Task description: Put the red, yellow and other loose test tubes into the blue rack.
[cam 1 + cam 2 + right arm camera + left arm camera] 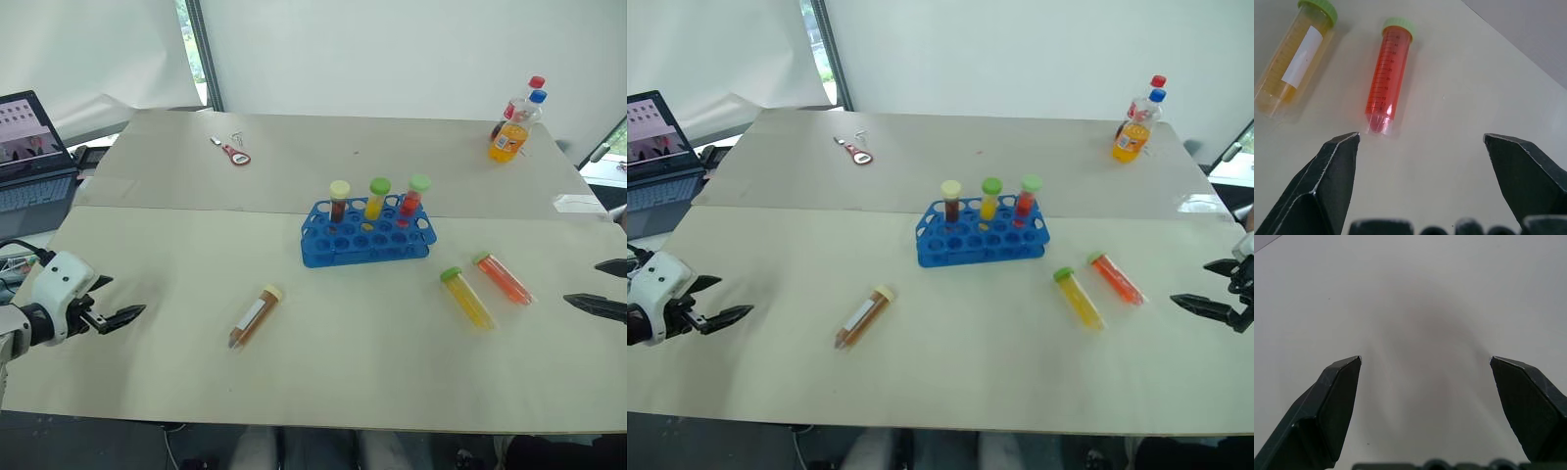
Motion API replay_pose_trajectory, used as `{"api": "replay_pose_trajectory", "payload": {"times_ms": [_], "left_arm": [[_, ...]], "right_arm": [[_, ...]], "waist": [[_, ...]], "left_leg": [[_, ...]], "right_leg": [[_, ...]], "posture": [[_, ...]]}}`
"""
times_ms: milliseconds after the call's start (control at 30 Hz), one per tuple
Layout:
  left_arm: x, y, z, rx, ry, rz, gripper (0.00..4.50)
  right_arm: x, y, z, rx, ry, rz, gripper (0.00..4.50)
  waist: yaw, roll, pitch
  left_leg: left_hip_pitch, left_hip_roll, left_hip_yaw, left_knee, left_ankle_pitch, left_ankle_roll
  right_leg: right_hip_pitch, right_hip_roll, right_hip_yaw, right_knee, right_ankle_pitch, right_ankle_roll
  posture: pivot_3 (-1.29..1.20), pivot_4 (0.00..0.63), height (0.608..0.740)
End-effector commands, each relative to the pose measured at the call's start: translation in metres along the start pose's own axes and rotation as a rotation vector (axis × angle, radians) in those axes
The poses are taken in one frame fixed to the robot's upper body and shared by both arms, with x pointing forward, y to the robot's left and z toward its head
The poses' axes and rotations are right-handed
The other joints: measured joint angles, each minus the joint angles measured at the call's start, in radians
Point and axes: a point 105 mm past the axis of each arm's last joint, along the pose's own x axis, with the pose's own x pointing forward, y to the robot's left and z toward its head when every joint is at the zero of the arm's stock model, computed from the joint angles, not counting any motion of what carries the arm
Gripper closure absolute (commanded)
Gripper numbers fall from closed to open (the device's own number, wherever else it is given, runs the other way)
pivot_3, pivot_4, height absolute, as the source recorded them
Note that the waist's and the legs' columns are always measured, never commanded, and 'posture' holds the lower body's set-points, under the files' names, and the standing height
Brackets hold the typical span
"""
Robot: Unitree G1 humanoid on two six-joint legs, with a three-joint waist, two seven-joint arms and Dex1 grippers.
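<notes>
Cream paper covers the table, where the blue plastic rack already stands three capped tubes upright while a brown-filled tube with a yellow cap, a yellow-filled tube with a green cap and a red-filled tube with a green cap lie loose. At the left edge the left gripper hovers with fingers spread wide, nothing between them. Over on the right, the right gripper is just as wide apart and empty, near the red tube's tip.

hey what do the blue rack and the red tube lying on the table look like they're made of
Blue rack: probably moulded plastic, opaque and slightly glossy, with a grid of round holes. Red tube: likely clear plastic, since the red liquid and printed graduations show through; its green screw cap looks like ribbed plastic.
</notes>
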Motion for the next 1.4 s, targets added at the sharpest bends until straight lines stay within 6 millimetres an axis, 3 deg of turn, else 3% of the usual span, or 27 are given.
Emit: {"api": "replay_pose_trajectory", "payload": {"times_ms": [33,233,367,500,667,867,1067,1400], "left_arm": [[-0.007,0.01,0.015,0.027,-0.033,0.04,0.04],[-0.01,0.007,0.024,0.003,-0.108,0.007,0.04],[-0.001,-0.003,0.052,0.041,-0.186,-0.045,0.04],[0.015,-0.043,0.092,0.126,-0.288,-0.214,0.04],[0.018,-0.116,0.15,0.213,-0.451,-0.528,0.04],[0.012,-0.172,0.186,0.328,-0.561,-0.789,0.04],[0.012,-0.199,0.204,0.385,-0.642,-0.891,0.04],[0.017,-0.218,0.207,0.429,-0.676,-0.922,0.04]], "right_arm": [[-0.002,-0.004,0.011,-0.024,-0.045,-0.018,0.0],[0.002,-0.006,0.022,-0.009,-0.096,-0.032,0.0],[0.008,-0.003,0.039,0.006,-0.154,-0.01,0.0],[0.018,-0.001,0.06,0.007,-0.182,0.025,0.0],[0.037,0.003,0.069,-0.01,-0.068,0.027,0.0],[0.067,0.001,0.068,0.065,0.152,0.044,0.0],[0.093,-0.001,0.07,0.124,0.263,0.103,0.0],[0.112,0.0,0.058,0.102,0.419,0.173,0.0]], "waist": [[0.0,0.0,0.0],[0.0,0.0,0.0],[0.002,0.0,0.0],[0.004,0.0,0.0],[0.003,0.0,0.0],[-0.007,0.001,0.0],[-0.003,0.001,0.0],[0.0,0.001,0.0]], "left_leg": [[0.0,0.0,0.0,0.0,0.0,0.0],[0.0,0.0,0.0,0.0,0.0,0.0],[0.0,0.0,0.0,0.0,0.0,0.0],[0.0,-0.001,0.0,0.001,0.0,0.0],[-0.004,-0.001,-0.002,0.001,0.0,0.0],[-0.003,-0.001,-0.002,0.002,0.0,0.0],[-0.004,-0.002,-0.002,0.003,0.0,0.0],[-0.006,-0.002,-0.003,0.003,0.0,-0.001]], "right_leg": [[0.0,0.0,0.0,0.0,0.0,0.0],[0.0,0.0,0.0,0.0,0.0,0.0],[0.0,0.0,0.0,0.001,0.0,0.0],[0.0,0.0,0.0,0.002,0.0,0.0],[-0.002,0.0,0.0,0.003,0.0,0.0],[-0.003,0.0,0.001,0.003,0.0,0.0],[-0.003,0.0,0.001,0.001,0.0,0.0],[-0.004,0.0,0.0,0.0,0.0,0.0]], "posture": [[0.0,0.15,0.706],[0.0,0.15,0.706],[0.0,0.15,0.706],[0.0,0.15,0.706],[0.0,0.15,0.706],[0.0,0.15,0.706],[0.0,0.15,0.706],[0.0,0.15,0.706]]}}
